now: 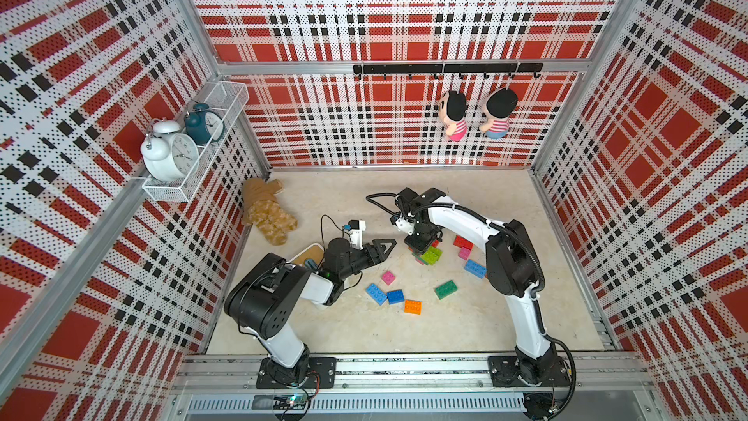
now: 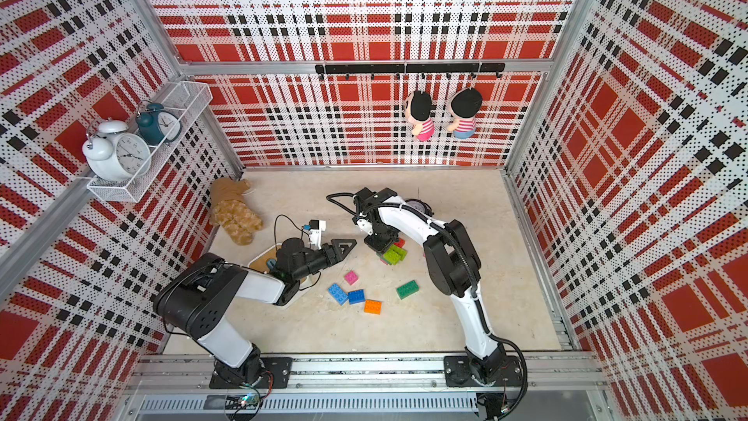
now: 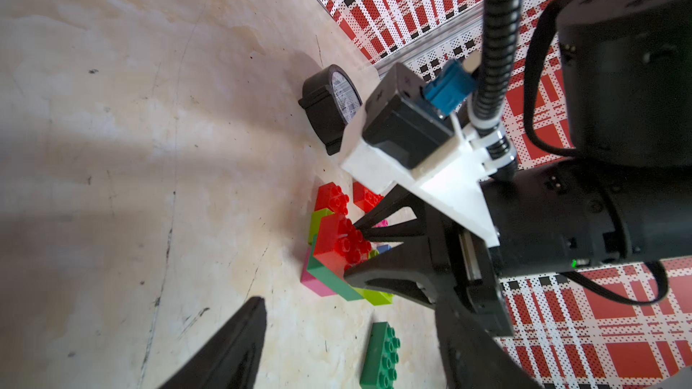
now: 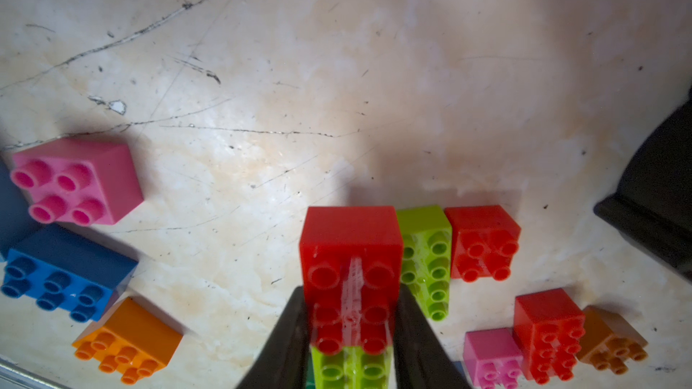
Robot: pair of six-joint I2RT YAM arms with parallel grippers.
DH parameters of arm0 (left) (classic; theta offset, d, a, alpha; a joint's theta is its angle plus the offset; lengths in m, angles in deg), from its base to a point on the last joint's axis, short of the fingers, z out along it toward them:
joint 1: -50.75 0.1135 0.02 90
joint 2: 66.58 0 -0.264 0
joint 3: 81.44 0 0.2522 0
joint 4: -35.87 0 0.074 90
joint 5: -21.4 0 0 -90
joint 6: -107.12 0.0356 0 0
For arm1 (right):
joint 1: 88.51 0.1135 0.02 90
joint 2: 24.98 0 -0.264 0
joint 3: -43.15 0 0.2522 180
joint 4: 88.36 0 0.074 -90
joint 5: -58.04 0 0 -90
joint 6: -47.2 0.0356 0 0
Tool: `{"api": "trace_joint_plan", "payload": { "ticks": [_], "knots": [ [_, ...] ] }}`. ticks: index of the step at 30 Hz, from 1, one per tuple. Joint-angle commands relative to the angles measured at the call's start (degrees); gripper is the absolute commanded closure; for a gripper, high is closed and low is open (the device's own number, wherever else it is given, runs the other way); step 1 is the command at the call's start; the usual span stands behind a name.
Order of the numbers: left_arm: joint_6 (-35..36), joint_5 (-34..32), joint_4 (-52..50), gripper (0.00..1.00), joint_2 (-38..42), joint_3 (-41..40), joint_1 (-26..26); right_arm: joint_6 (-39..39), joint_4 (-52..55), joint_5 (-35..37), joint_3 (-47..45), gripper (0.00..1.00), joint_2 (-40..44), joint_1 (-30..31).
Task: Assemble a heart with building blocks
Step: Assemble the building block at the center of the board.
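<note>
A partly built stack of pink, green and lime blocks stands mid-table, seen in both top views. My right gripper points down over it and is shut on the red block on top, one finger on each long side. In the left wrist view that red block sits on a green layer and a pink one. My left gripper hovers just left of the stack, open and empty. A dark green brick lies on the table below it.
Loose blocks lie in front: pink, blue, orange, green. Red and blue ones sit by the right arm. A plush bear lies at the back left. A black round clock stands behind the stack.
</note>
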Motion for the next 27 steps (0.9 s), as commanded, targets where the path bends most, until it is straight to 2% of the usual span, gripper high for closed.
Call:
{"api": "trace_joint_plan", "payload": {
  "ticks": [1, 13, 17, 20, 27],
  "knots": [
    [2.62, -1.14, -2.29, 0.25, 2.1, 0.46, 0.41, 0.25, 2.81, 0.18, -2.93, 0.71, -2.54, 0.31],
    [8.28, -4.35, -12.75, 0.16, 6.86, 2.76, 0.5, 3.42, -4.62, -5.91, -0.21, 0.38, 6.29, -0.05],
    [10.47, -6.33, -17.32, 0.16, 8.6, 4.11, 0.4, 5.77, -9.41, -6.27, -3.73, 0.38, 10.78, -0.57],
    [13.58, -9.54, -22.63, 0.16, 9.93, 6.16, -1.01, 8.84, -14.74, -6.49, -10.05, 0.4, 16.35, -1.72],
    [20.31, -16.6, -31.32, 0.16, 8.76, 13.5, -9.32, 16.74, -23.1, -4.84, -30.13, 0.44, 32.24, -9.09]
  ]
}}
